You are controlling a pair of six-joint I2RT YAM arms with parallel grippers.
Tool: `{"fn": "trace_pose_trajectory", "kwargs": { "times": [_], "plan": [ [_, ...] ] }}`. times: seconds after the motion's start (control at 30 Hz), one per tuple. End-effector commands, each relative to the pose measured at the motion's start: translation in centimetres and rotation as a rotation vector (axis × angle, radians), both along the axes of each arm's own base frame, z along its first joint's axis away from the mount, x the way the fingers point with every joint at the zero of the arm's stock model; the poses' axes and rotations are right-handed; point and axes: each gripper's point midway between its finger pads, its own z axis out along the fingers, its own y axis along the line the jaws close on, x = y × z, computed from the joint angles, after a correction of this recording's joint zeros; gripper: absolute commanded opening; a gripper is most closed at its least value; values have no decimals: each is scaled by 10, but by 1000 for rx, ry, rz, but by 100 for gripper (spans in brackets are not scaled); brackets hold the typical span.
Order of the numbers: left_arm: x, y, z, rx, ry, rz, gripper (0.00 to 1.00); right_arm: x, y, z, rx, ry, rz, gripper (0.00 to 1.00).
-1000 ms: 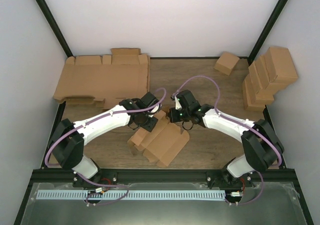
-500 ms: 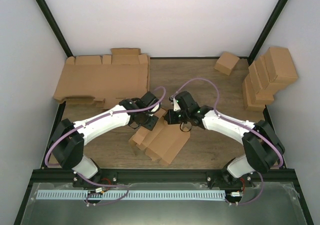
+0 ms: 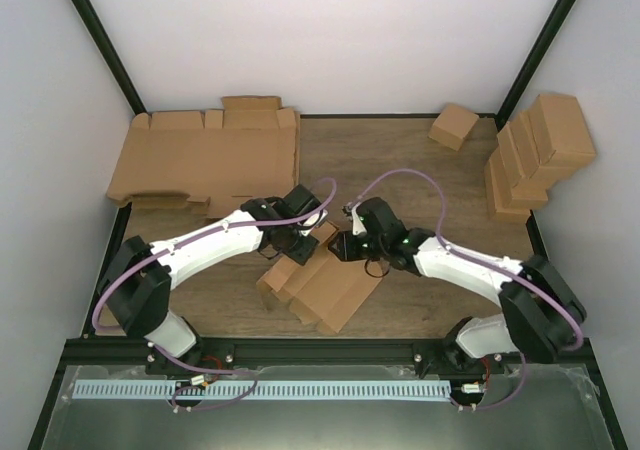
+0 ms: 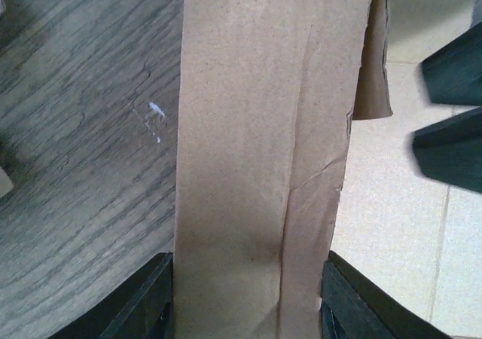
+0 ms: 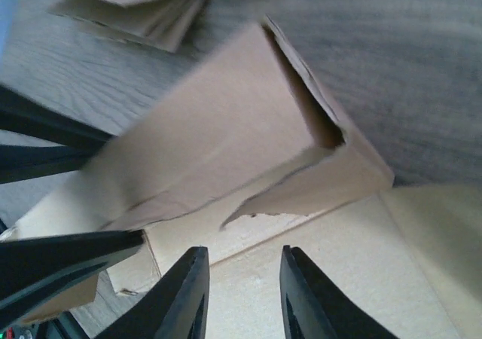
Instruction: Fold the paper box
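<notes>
The paper box (image 3: 325, 285) lies half-folded at the table's middle, brown cardboard with one side raised into a tube. My left gripper (image 3: 293, 244) is shut on that raised part; in the left wrist view the folded strip (image 4: 256, 151) fills the space between the two fingers of the left gripper (image 4: 248, 297). My right gripper (image 3: 345, 246) hovers just right of it, open, with only the flat panel (image 5: 331, 279) under the gap of the right gripper (image 5: 242, 279). The tube's open end (image 5: 316, 124) faces that camera.
Large notched cardboard sheets (image 3: 205, 160) lie at the back left. A small cube-like carton (image 3: 453, 126) sits at the back, and a stack of cartons (image 3: 535, 155) leans at the right wall. Black frame posts border the table.
My right gripper has gone from shut to open and slid slightly nearer along the box. The left gripper keeps its hold unchanged.
</notes>
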Motion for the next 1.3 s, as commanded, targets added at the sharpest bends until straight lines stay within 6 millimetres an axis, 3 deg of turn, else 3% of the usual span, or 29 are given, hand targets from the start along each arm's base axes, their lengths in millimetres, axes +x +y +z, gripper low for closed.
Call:
{"fn": "trace_pose_trajectory", "kwargs": {
  "times": [0.0,0.17,0.47,0.67,0.83,1.03,1.27],
  "plan": [
    [-2,7,-3,60,-2,-34,50,9,-3,46,51,-170,2,32],
    [-2,4,-1,42,-6,-39,50,16,-27,62,54,-280,-31,47],
    [-2,4,0,43,-9,-43,50,45,-51,48,55,-401,-108,55],
    [-3,4,3,29,-12,-45,50,83,-64,36,107,-289,-161,55],
    [-4,3,3,27,-11,-44,50,92,-43,32,226,-217,3,55],
    [-4,3,1,22,-8,-39,50,90,-18,47,395,-216,124,59],
    [-3,2,2,20,-12,-39,50,65,-2,40,526,-136,282,59]
  ]
}}
